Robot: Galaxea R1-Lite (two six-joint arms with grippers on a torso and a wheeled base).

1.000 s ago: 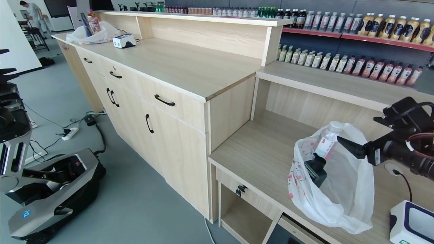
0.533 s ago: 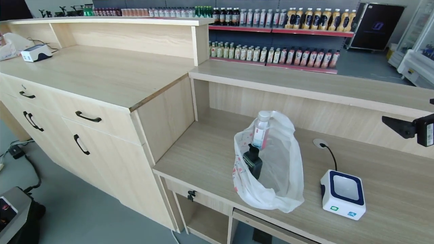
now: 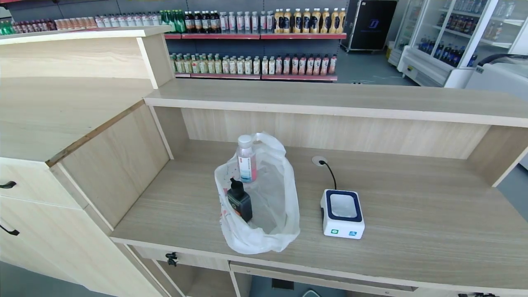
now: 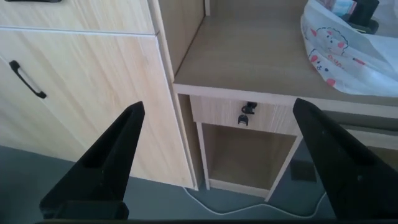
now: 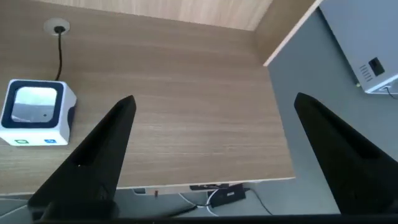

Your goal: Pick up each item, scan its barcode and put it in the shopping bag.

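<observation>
**Shopping bag of thin white printed plastic (image 3: 247, 244) holds both bottles**

It stands open on the pale wooden counter (image 3: 412, 214). A clear white-capped bottle with a pink label (image 3: 246, 161) is upright inside at twelve o'clock, and a small black bottle (image 3: 240, 203) sits at seven. White square barcode scanner with a dark blue frame (image 3: 342, 214) waits just beside the bag at three o'clock. Left gripper (image 4: 214, 165) hangs low off the counter's front, jaws wide, nothing held. Right gripper (image 5: 214, 162) is held back in front of the counter, jaws spread, empty too. With both bottles bagged, the job looks done, or nearly so.
</observation>
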